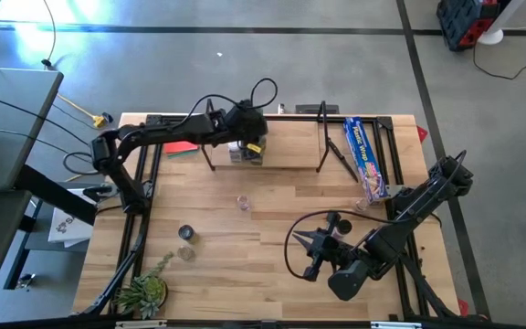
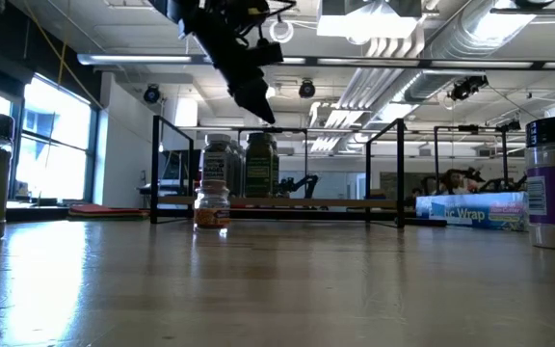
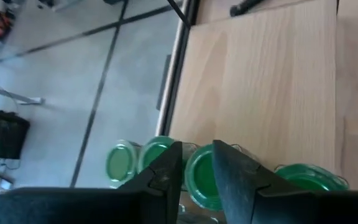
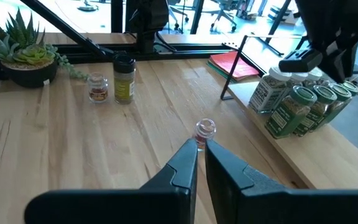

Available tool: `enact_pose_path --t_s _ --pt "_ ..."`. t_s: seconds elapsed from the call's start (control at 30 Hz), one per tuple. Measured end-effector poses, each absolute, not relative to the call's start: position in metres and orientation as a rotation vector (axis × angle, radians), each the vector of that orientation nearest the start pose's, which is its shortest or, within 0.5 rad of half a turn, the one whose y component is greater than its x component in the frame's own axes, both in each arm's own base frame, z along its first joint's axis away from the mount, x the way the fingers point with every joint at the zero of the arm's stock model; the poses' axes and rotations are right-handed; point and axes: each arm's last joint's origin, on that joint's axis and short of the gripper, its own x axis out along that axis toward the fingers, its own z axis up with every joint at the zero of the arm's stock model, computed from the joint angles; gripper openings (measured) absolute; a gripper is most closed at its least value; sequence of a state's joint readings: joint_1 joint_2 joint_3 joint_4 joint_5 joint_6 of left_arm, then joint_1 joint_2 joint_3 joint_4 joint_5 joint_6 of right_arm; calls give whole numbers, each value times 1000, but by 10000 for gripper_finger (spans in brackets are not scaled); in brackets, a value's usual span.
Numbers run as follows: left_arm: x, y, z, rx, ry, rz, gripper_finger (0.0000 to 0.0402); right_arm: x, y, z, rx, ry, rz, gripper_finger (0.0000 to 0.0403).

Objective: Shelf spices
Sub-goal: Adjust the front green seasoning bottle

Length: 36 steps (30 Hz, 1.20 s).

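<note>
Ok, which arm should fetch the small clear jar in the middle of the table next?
Probably the right. Its tool already points at the clear jar with nothing between. The left tool hangs over the green-lidded jars on the shelf.

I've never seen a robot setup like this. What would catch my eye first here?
Probably the left gripper hanging over a cluster of green-lidded spice jars on the shelf at the table's far edge. Next, the blue box beside the shelf, and the green plant at the near corner.

Grey concrete floor [image 1: 245, 55], bright windows [image 2: 51, 135]
</note>
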<state>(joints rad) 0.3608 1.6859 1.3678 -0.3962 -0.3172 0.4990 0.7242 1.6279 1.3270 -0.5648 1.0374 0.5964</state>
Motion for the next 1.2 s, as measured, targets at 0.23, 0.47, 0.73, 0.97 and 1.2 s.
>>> enact_pose_path --t_s 0.23,0.47,0.73,0.97,1.2 --pt "334 119 317 425 766 479 90 271 209 286 -71 501 -354 25" --pt "311 87 357 404 627 465 90 270 216 282 20 661 -125 25" --pt "289 69 384 411 534 454 90 267 223 279 114 822 120 25" --pt "272 65 390 375 561 452 90 270 226 281 -7 771 185 25" --pt "244 46 401 337 565 412 90 291 224 303 66 463 59 25"
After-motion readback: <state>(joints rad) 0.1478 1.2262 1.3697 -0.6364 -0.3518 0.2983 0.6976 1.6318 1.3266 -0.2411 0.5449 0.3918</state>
